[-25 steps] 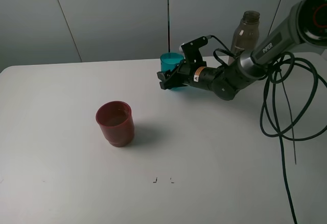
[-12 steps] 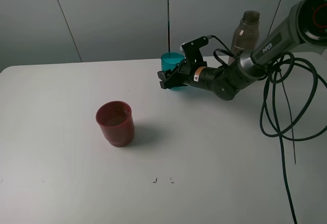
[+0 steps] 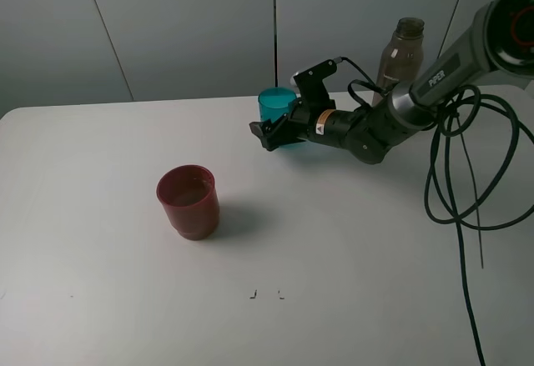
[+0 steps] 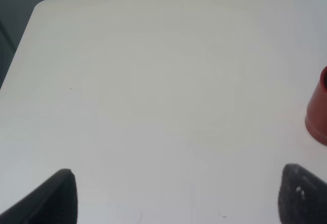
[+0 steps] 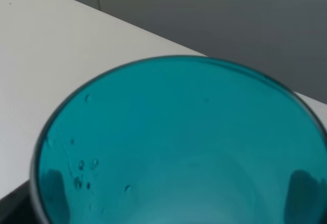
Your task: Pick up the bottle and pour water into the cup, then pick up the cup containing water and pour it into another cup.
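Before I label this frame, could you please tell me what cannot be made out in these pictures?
- Red cup: the high view is too small to tell whether it holds water; the left wrist view's edge cuts it off.
- Teal cup: its lower half is hidden behind the right gripper in the high view.
- Bottle: its base is hidden behind the right arm.

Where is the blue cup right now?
In the high view the blue cup stands upright at the back of the table, right of the middle, between the right gripper and the wall, with the bottle further right.
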Controlling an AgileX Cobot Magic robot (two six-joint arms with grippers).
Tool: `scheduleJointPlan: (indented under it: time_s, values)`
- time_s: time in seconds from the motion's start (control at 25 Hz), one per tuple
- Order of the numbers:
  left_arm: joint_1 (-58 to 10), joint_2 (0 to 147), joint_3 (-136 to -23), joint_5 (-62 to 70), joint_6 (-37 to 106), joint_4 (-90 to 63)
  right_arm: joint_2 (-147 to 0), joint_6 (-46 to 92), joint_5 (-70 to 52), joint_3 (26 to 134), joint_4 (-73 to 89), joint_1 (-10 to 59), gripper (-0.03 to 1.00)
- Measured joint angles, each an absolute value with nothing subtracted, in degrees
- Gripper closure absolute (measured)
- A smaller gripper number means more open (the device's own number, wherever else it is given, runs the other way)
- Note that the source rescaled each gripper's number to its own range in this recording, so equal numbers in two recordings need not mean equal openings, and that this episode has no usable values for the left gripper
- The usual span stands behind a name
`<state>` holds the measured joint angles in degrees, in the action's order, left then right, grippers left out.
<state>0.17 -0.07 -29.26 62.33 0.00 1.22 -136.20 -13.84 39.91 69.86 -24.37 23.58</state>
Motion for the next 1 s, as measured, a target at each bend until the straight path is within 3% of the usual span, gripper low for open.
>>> scheduleJointPlan:
  time_s: [0.2, 0.48, 1.0]
  values:
    - [0.2, -0.1, -29.3, 62.3, 0.0, 1.2, -135.8, -13.2, 37.2, 69.9, -25.2, 23.6, -0.03]
    - [0.2, -0.1, -29.3, 62.3, 0.0, 1.2, -130.2, -13.9, 22.2, 69.6, -26.4, 23.6, -0.03]
    - [0.2, -0.1, -29.3, 62.3, 0.0, 1.2, -111.0, -13.7, 3.9, 54.6, -26.3, 26.2, -0.03]
